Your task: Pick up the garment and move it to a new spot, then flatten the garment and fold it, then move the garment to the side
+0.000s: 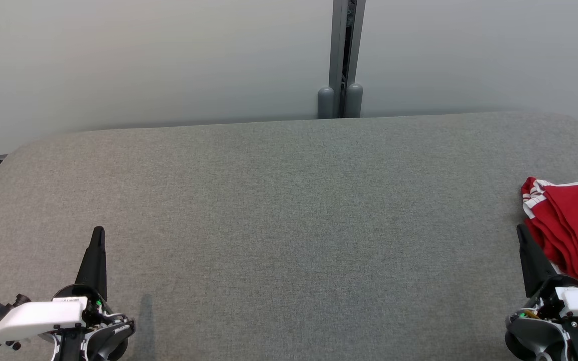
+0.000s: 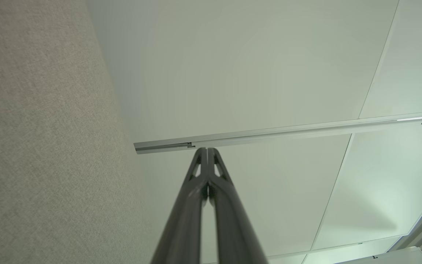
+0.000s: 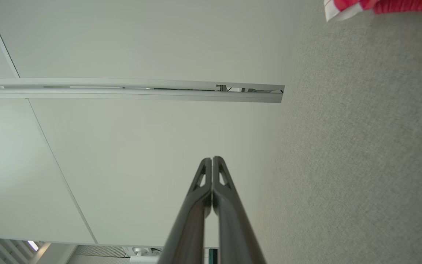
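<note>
The garment (image 1: 572,228) is red with white stripes and lies in a folded bundle at the right edge of the grey table (image 1: 289,220). A strip of the garment (image 3: 379,6) shows at the top of the right wrist view. My right gripper (image 1: 521,231) is shut and empty at the lower right, its tip just left of the garment. In its own wrist view the right gripper (image 3: 211,159) has its fingers pressed together. My left gripper (image 1: 98,231) is shut and empty at the lower left, far from the garment. In the left wrist view the left gripper (image 2: 207,149) also stands closed.
A pale partition wall (image 1: 143,60) runs behind the table, with a grey post (image 1: 341,60) at its seam. The table's grey fabric top stretches wide between the two grippers.
</note>
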`<state>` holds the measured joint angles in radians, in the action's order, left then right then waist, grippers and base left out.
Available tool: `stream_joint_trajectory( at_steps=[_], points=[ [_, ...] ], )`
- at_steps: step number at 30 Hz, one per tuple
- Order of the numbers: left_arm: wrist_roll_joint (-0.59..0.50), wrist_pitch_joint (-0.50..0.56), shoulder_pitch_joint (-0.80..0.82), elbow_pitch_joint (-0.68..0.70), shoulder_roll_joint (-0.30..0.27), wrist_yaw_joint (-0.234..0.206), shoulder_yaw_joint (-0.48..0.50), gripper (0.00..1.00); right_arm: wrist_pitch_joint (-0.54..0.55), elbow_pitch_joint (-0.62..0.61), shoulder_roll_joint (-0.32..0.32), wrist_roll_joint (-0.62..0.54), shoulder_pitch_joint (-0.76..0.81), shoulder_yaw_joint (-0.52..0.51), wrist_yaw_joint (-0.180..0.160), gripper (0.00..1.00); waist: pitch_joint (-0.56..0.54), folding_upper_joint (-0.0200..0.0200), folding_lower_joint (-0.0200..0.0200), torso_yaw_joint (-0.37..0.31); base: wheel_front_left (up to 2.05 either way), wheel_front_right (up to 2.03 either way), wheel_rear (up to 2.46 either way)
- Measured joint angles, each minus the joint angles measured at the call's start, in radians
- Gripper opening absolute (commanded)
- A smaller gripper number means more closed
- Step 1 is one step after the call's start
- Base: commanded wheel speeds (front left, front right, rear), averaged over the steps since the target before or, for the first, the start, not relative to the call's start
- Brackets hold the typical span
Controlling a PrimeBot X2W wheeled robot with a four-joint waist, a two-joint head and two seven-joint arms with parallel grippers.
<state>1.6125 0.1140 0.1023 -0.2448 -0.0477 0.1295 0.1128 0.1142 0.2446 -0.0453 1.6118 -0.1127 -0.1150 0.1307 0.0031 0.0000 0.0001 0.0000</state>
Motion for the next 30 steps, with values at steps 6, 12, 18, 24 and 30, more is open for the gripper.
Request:
stream_joint_trajectory(
  at_steps=[6,12,18,24,30],
  points=[
    [0.0,0.0,0.0,0.0,0.0,0.0,0.0,0.0,0.0,0.0,0.0,0.0,0.0,0.0,0.0,0.0,0.0,0.0,-0.0001,0.0,0.0,0.0,0.0],
    [0.0,0.0,0.0,0.0,0.0,0.0,0.0,0.0,0.0,0.0,0.0,0.0,0.0,0.0,0.0,0.0,0.0,0.0,0.0,0.0,0.0,0.0,0.0],
    [0.0,0.0,0.0,0.0,0.0,0.0,0.0,0.0,0.0,0.0,0.0,0.0,0.0,0.0,0.0,0.0,0.0,0.0,0.0,0.0,0.0,0.0,0.0],
    [0.0,0.0,0.0,0.0,0.0,0.0,0.0,0.0,0.0,0.0,0.0,0.0,0.0,0.0,0.0,0.0,0.0,0.0,0.0,0.0,0.0,0.0,0.0],
    [0.0,0.0,0.0,0.0,0.0,0.0,0.0,0.0,0.0,0.0,0.0,0.0,0.0,0.0,0.0,0.0,0.0,0.0,0.0,0.0,0.0,0.0,0.0]
  ],
)
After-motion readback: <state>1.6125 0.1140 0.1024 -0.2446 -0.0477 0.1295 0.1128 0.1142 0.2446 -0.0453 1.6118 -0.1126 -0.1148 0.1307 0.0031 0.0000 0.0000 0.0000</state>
